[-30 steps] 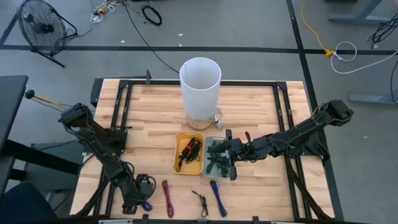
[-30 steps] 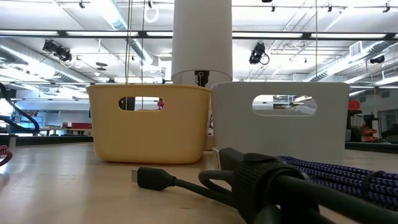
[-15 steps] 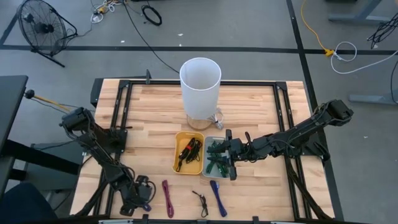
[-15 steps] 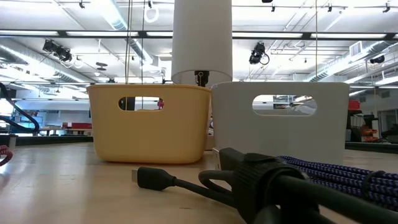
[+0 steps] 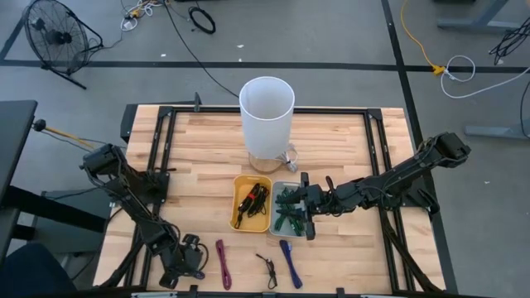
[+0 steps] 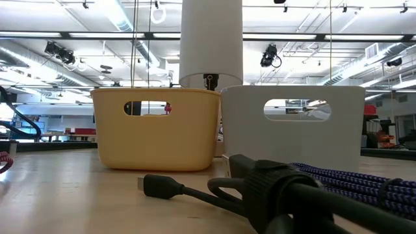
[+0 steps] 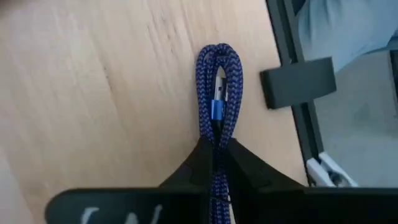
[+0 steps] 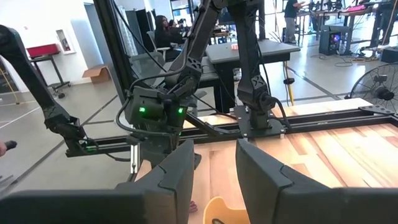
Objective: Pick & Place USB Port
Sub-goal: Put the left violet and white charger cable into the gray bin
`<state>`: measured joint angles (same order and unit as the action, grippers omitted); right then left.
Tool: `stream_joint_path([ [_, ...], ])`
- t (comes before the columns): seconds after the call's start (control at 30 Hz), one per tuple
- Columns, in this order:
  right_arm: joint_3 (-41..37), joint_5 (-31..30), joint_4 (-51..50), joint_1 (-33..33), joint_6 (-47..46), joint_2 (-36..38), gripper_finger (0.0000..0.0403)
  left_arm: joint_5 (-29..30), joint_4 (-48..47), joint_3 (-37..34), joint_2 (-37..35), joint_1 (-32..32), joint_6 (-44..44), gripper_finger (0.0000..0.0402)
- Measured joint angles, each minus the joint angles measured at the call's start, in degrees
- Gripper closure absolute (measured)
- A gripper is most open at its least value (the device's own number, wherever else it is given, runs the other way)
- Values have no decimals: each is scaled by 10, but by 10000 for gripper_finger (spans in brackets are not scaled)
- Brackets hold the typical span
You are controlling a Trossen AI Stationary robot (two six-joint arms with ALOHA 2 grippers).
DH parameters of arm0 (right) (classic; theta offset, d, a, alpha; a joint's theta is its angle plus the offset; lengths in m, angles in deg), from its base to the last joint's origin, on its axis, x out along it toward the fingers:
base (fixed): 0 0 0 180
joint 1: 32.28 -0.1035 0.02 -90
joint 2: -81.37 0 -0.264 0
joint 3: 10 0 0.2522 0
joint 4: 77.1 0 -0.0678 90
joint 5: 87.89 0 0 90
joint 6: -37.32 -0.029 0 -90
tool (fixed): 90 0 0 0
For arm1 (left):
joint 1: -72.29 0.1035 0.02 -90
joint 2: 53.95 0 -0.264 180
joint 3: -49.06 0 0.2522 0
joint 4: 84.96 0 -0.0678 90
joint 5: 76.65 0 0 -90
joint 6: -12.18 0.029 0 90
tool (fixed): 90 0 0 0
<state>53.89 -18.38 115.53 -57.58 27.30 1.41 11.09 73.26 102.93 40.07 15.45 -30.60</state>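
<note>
From above, the left claw point(image 5: 189, 266) sits low at the bench's point(image 5: 199, 157) near-left edge, its cable hidden. The right claw point(image 5: 304, 204) hangs spread over the white bin point(image 5: 277, 222) of green cables. Left wrist: fingers point(image 7: 249, 171) pinch the blue braided USB cable point(image 7: 217, 93).

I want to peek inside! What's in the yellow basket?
Looking from above, the yellow basket holds a tangle of dark cables with a bit of red. Whatever lies beneath that tangle is covered.
</note>
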Motion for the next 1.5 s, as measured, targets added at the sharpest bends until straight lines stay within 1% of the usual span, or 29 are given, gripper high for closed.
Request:
stream_joint_path([
  [0.03, 0, 0, 0, 0, 0, 0, 285, 7, 10, -1, 0, 0, 0, 377],
  [0.1, 0, 0, 0, 0, 0, 0, 285, 21, 22, 1, -7, 2, 0, 392],
  [0.17, 0, 0, 0, 0, 0, 0, 285, 44, 3, 13, -15, 7, 4, 392],
  [0.23, 0, 0, 0, 0, 0, 0, 285, 81, -39, 31, -27, 11, 20, 392],
  [0.33, 0, 0, -3, 0, 0, 0, 285, 133, -79, 79, -55, 21, 46, 392],
  [0.4, 0, 0, -3, 0, 0, 0, 285, 166, -128, 116, -75, 27, 75, 392],
  [0.47, 0, 0, -3, 0, 0, 0, 285, 217, -163, 156, -90, 35, 107, 392],
  [0.57, 0, 0, -3, 0, 0, 0, 285, 319, -164, 217, -121, 46, 194, 392],
  [0.67, 0, 5, -3, 0, 0, 0, 285, 432, -131, 263, -139, 64, 298, 392],
  [0.7, 0, 5, -3, 0, 0, 0, 285, 450, -115, 275, -143, 73, 336, 392],
  [0.73, 0, 5, -3, 0, 0, 0, 285, 453, -93, 284, -149, 84, 375, 392],
  [0.77, 0, 5, -3, 0, 0, 0, 285, 443, -64, 291, -155, 96, 414, 392],
  [0.83, 0, 5, 2, 0, 1, 0, 285, 392, 6, 294, -165, 126, 478, 392],
  [0.9, 0, 5, 12, 0, 10, 0, 285, 344, 54, 294, -167, 161, 509, 392],
  [1.0, 0, 17, 22, 0, 34, 0, 285, 292, 88, 293, -167, 210, 528, 392],
  [1.1, 0, 48, 46, -1, 60, 0, 285, 241, 125, 293, -164, 260, 530, 392],
  [1.23, 0, 69, 57, -1, 75, 0, 285, 158, 170, 292, -161, 324, 528, 392],
  [1.3, 0, 83, 63, -1, 78, 0, 285, 112, 208, 290, -161, 352, 512, 392],
  [1.37, 0, 95, 64, 0, 78, 0, 285, 75, 223, 288, -160, 373, 494, 392],
  [1.43, 0, 96, 70, 0, 83, 0, 285, 52, 235, 288, -152, 387, 480, 392],
  [1.5, 0, 96, 84, 0, 99, 0, 285, 41, 243, 288, -145, 393, 477, 392],
])
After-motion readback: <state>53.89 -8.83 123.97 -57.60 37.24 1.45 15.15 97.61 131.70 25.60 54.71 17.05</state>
